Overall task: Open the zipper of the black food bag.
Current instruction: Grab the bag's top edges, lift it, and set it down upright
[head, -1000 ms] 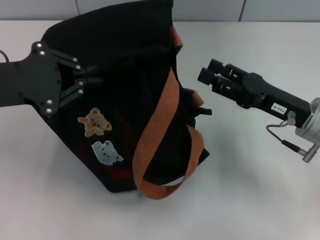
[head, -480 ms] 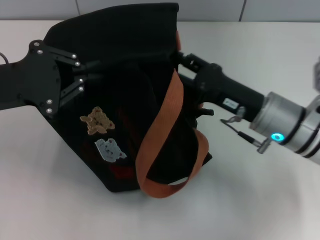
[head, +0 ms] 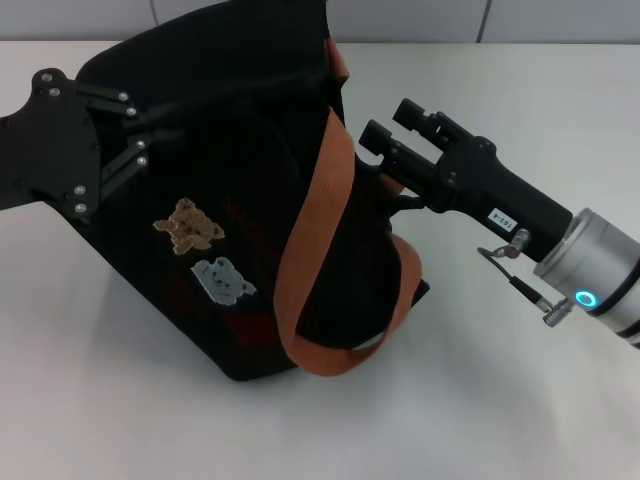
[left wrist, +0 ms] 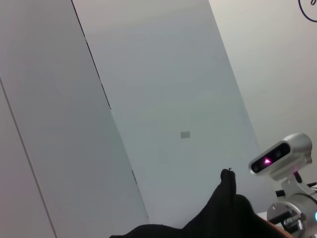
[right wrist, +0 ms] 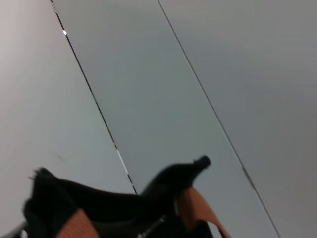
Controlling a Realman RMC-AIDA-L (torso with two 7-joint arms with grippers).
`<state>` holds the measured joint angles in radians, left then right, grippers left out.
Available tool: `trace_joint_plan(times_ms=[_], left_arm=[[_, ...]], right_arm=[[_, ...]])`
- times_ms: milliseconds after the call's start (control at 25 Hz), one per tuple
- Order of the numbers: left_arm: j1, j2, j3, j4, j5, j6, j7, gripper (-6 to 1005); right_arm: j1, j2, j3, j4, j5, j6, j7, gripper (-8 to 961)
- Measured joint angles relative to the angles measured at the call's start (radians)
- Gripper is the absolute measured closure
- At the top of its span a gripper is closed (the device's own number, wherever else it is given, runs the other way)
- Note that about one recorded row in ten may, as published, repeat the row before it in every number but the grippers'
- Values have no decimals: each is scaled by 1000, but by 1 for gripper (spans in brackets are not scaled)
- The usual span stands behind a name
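I see the boxy black fabric food bag (head: 240, 200) on the white table (head: 500, 400), long axis running from near me away. My left gripper (head: 150, 135) is clamped on its left edge. My right gripper (head: 385, 125), fingers apart, has backed off slightly beside the rust-brown strap (head: 320, 220); grey wall panels (left wrist: 148, 99) behind.

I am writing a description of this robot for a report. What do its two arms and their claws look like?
The left claw is matte black: a flat plate with silver screws and thin linkage bars. The right claw is blocky and black with a small white label, on a silver cylindrical wrist showing a glowing cyan ring and a thin grey cable.
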<state>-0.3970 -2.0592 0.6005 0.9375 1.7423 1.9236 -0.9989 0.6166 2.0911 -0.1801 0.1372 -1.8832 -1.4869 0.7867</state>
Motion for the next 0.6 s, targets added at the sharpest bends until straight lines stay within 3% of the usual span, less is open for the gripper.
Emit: trace_joint_plan(times_ms=[400, 600], left_arm=[[-9, -4, 9, -11, -1, 3, 0, 929], [-9, -5, 9, -13, -1, 5, 0, 929]], right_arm=[[45, 2, -3, 8, -8, -30, -47, 219], [83, 1, 20, 54, -5, 54, -211, 219]])
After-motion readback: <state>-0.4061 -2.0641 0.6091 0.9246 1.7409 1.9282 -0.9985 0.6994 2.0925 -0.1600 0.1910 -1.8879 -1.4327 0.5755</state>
